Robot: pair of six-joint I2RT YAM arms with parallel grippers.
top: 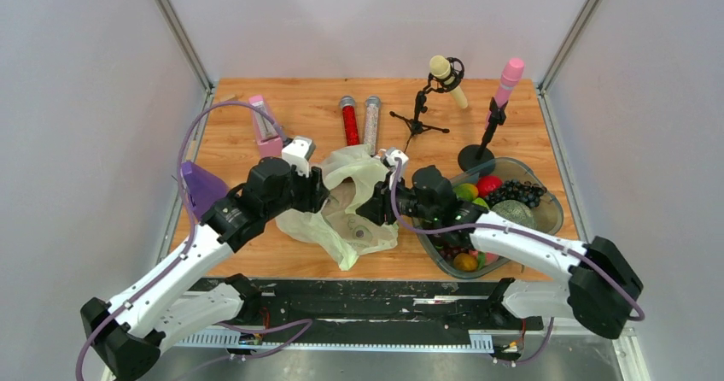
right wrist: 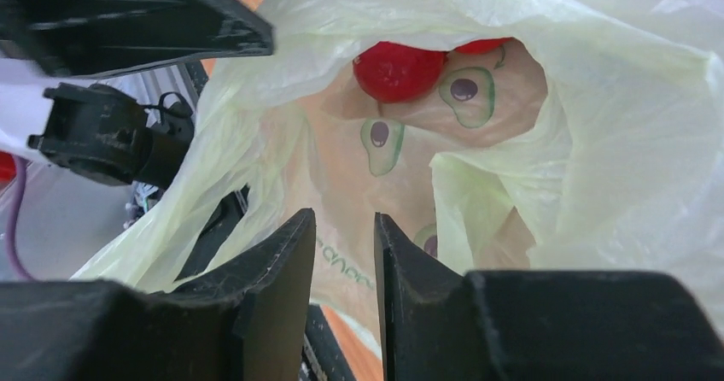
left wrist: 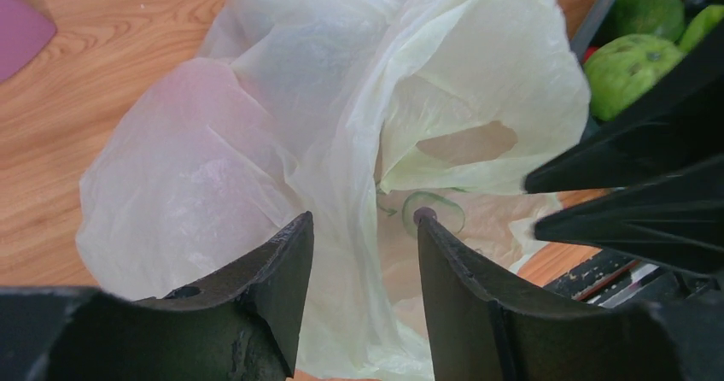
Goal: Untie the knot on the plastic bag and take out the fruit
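Because the plastic bag (top: 341,227) is thin and slack, its open mouth could sag shut over the red fruit (right wrist: 399,69). The film could also tear if either arm tugs hard, and a jolt might roll the fruit deeper inside.

At the bag's left side, the left gripper (left wrist: 363,244) has its fingers moderately apart. A fold of film runs between them, seemingly unclamped.

At the bag's mouth, the right gripper (right wrist: 343,244) has its fingers narrowly apart and visibly holds nothing. The red fruit lies inside the bag near its far end, straight beyond those fingertips and clear of them.
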